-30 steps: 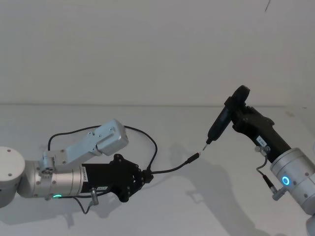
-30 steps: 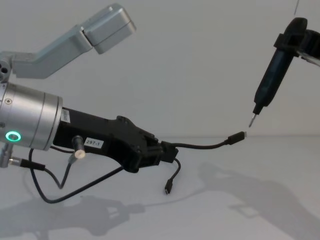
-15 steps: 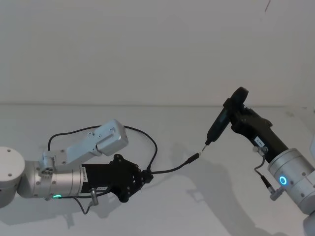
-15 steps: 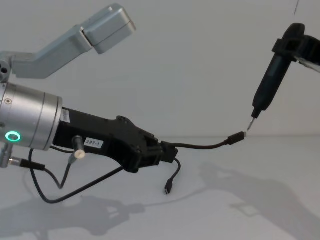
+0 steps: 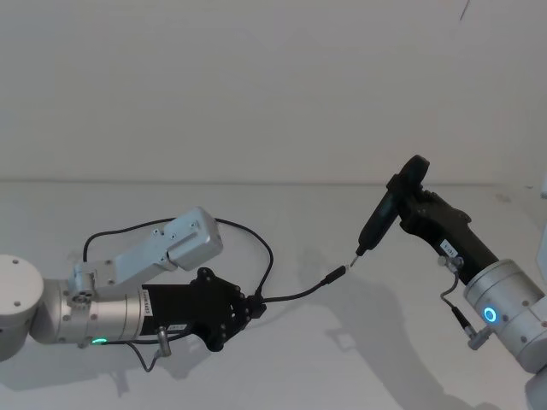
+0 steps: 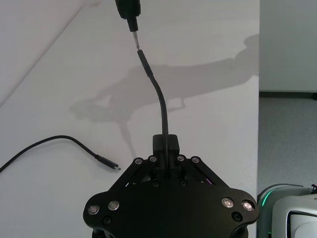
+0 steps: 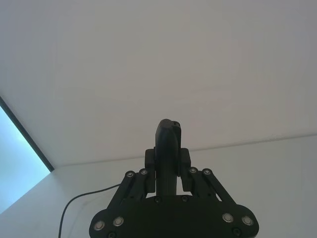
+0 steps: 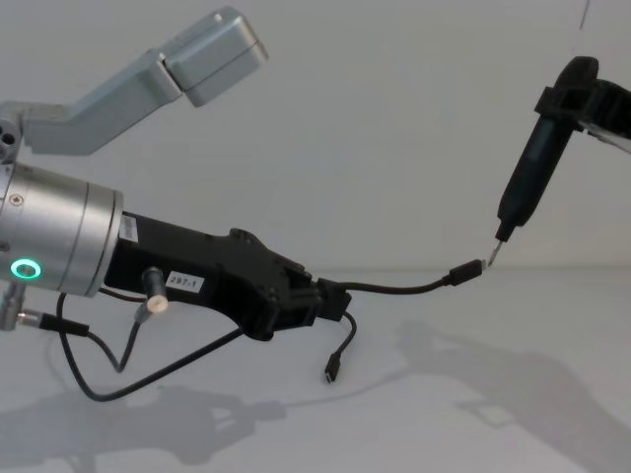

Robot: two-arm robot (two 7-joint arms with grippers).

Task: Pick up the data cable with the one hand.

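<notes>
So the black angular two-fingered left gripper (image 5: 252,306) is clamped shut on the long thin black data cable (image 8: 404,289), a short way back from one end. From that grip the cable sticks out to the right in a gentle upward curve, clear of the white table (image 5: 342,367), with its small metal-tipped plug (image 8: 467,270) at the very end. Holding it that close to the end looks deliberate: the short free bit stays stiff enough to aim the plug instead of letting it flop.

Over on the right, the right gripper (image 7: 167,158) is closed around a slim black pen-shaped tool (image 5: 380,218), tilted so its thin metal tip points down and left. That tip sits right at the plug, touching or as good as touching; the views don't settle which. It looks like the tip is being brought down to the plug.

The rest of the cable runs back from the left gripper, loops round the far side of the left arm, and its other plug (image 6: 110,164) lies low by the table, near and a bit left of the gripper.

As for the pickup itself, that reads as done: the cable is in the fingers, not beside them, and the held part is off the surface.
</notes>
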